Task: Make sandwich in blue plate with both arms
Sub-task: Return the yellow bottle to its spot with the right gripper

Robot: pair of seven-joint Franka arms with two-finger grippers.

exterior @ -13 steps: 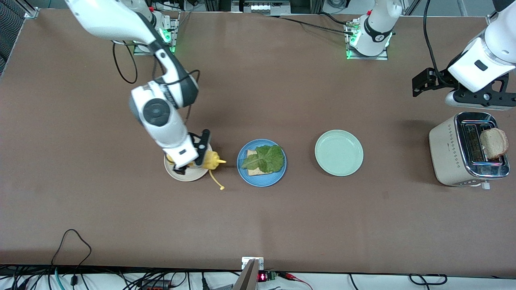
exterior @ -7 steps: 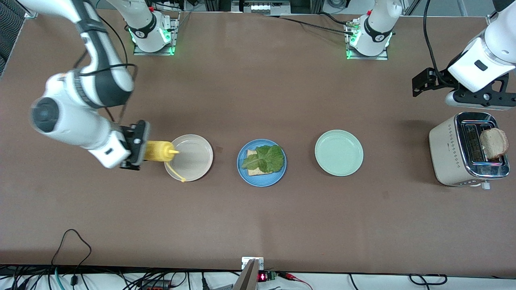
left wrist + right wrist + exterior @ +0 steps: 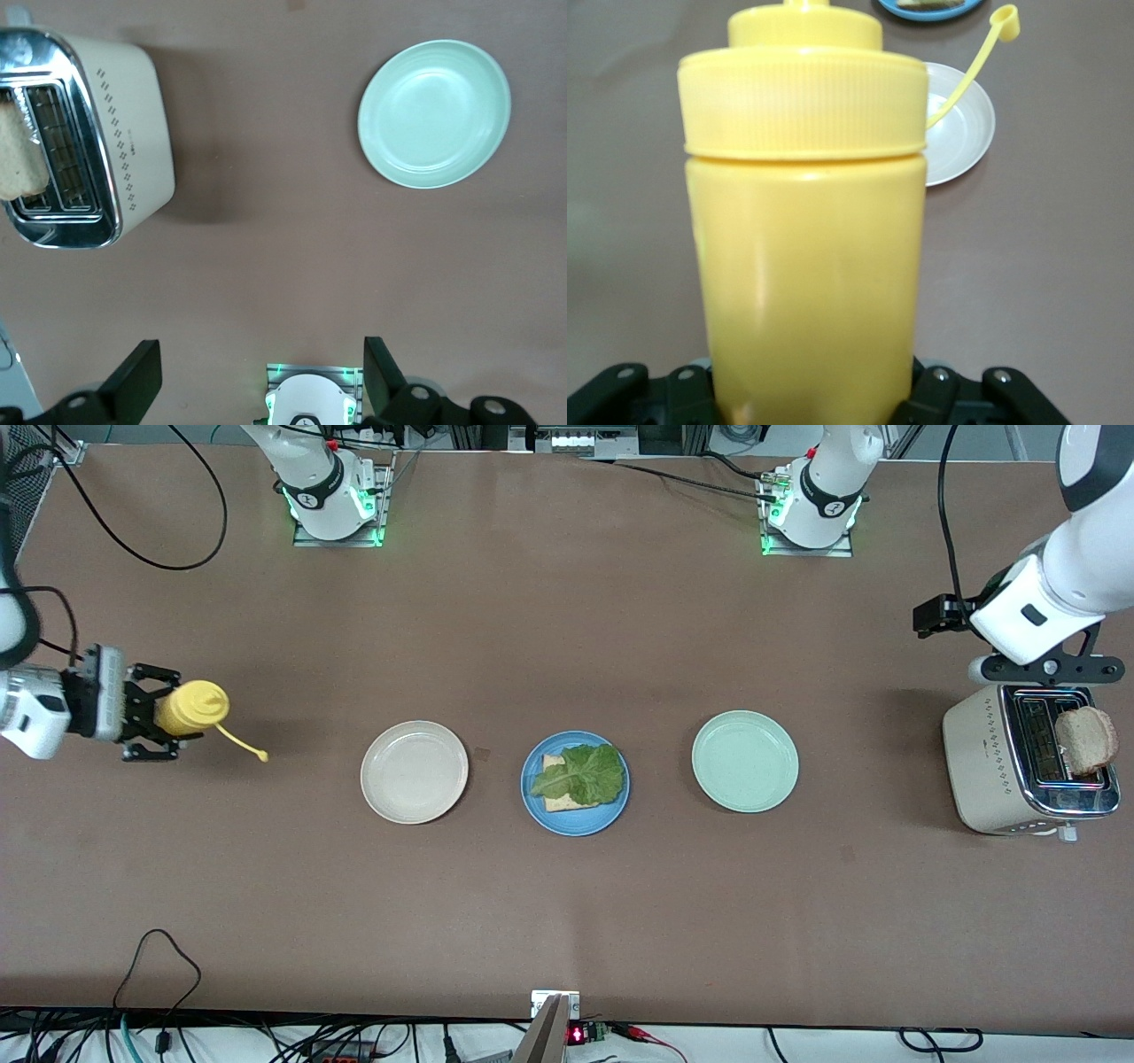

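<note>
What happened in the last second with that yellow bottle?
The right pincer, shut on the yellow bottle, carried it from the cream plate to the right arm's end of the table. The left pincer edged nearer the toaster. Plates and lettuce stayed.

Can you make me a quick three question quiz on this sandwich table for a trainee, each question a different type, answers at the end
1. True or false: the right gripper holds the yellow squeeze bottle over the table toward the right arm's end.
2. What lies on the blue plate? A) nothing B) a bread slice under a lettuce leaf C) a finished sandwich
3. Fill in: the other bread slice stands in the ____, with the left gripper above it, jaws open.

Key: 1 true; 2 B; 3 toaster. The cream plate and mint plate are bare.
</note>
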